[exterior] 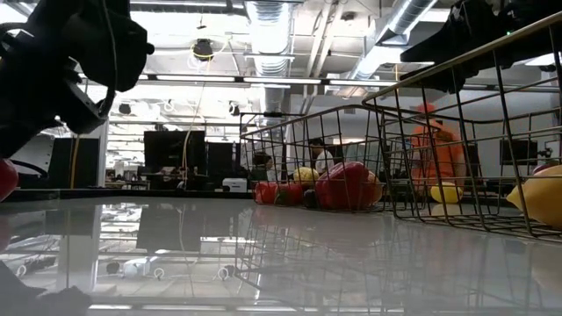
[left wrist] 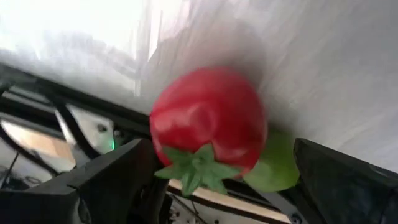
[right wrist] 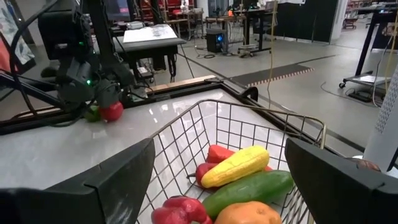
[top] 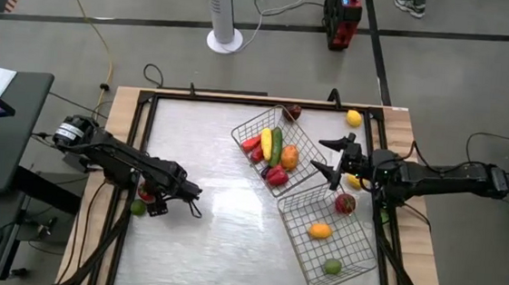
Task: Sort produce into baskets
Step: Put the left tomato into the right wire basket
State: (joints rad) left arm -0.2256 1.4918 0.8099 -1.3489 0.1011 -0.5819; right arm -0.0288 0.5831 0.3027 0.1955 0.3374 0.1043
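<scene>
White and glossy, the desk [top: 210,239] carries two wire-mesh baskets on its right half, touching at a corner. The basket nearer the far edge [top: 270,150] holds a yellow corn cob [right wrist: 235,165], a cucumber [right wrist: 249,192], an orange [right wrist: 249,214] and red peppers [right wrist: 178,210]; the basket nearer the right front corner [top: 331,232] holds a red apple [top: 345,203], an orange piece [top: 319,230] and a green one [top: 332,267]. The right gripper [top: 329,157] hangs over the spot where the baskets meet, jaws spread and empty. The left gripper [top: 149,191] sits near the desk's left edge, jaws spread wide on either side of a red tomato [left wrist: 208,122] that lies on the desk touching a green fruit [left wrist: 277,167]. A yellow lemon [top: 354,118] rests by the far right corner.
</scene>
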